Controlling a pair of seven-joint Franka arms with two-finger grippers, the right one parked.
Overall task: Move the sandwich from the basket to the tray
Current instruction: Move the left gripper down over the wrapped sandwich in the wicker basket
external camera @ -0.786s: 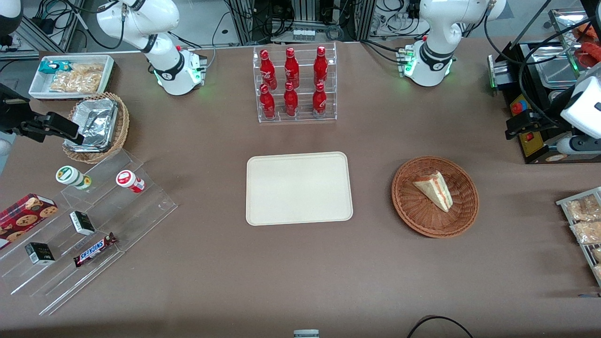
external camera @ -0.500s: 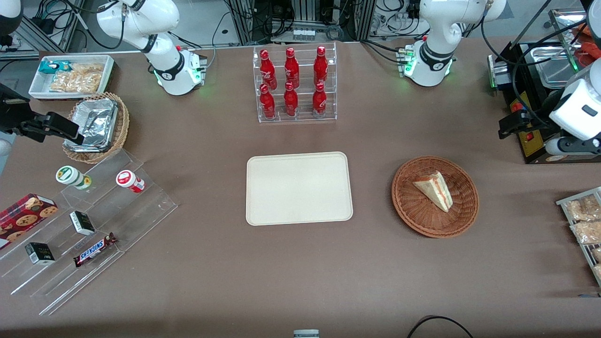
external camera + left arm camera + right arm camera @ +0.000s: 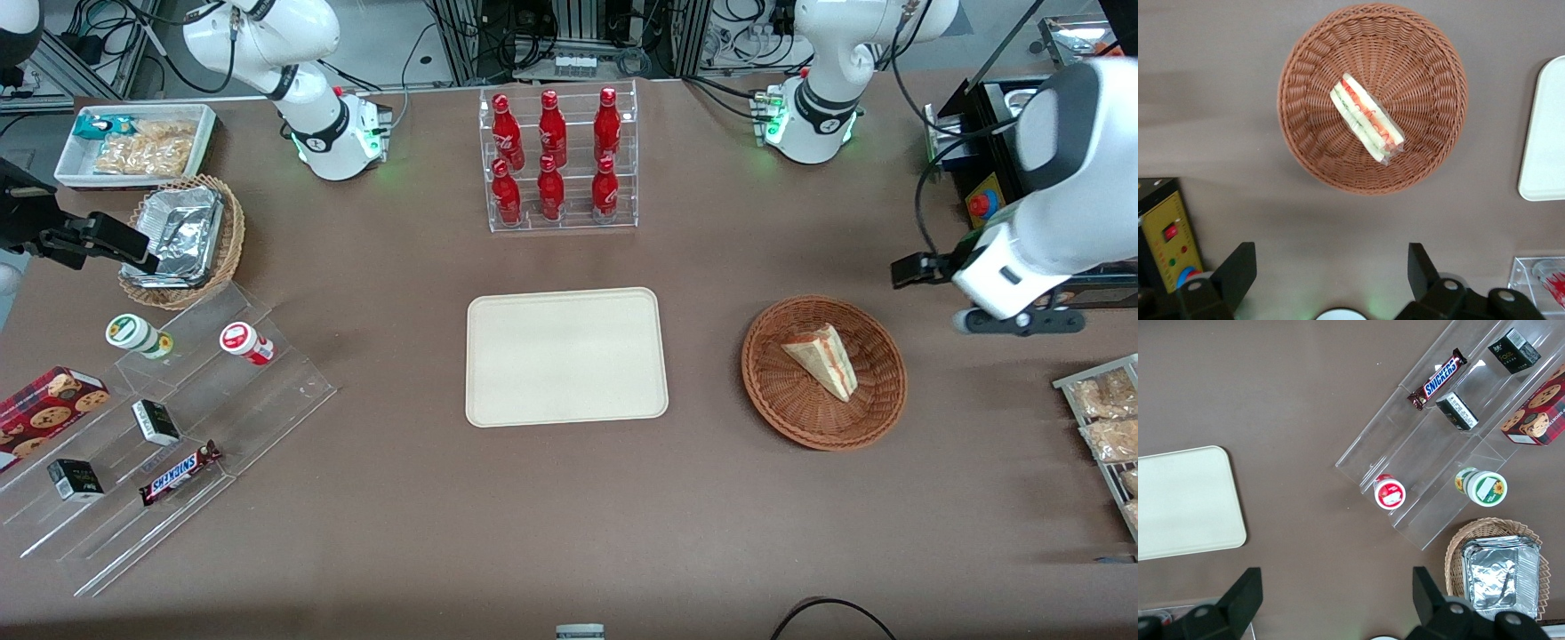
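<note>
The sandwich [image 3: 822, 359], a pale bread wedge with red and green filling, lies in the round reddish-brown wicker basket [image 3: 876, 400]. The cream tray [image 3: 566, 356] lies flat beside the basket, toward the parked arm's end. My left gripper [image 3: 1018, 322] hangs above the table beside the basket, toward the working arm's end and a little farther from the front camera. The left wrist view shows the gripper [image 3: 1330, 267] open and empty, with the sandwich [image 3: 1367, 119] in the basket [image 3: 1311, 147] some way off and a tray edge [image 3: 1545, 133].
An acrylic rack of red bottles [image 3: 557, 160] stands farther from the front camera than the tray. A black control box [image 3: 987, 200] and a rack of snack bags [image 3: 1102, 418] sit near the working arm. Stepped acrylic shelves [image 3: 160, 427] and a foil-container basket [image 3: 182, 240] lie toward the parked arm's end.
My left arm has swung in from the table's end toward the basket, and the gripper now hangs closer to its rim. The sandwich, basket and tray have not moved.
</note>
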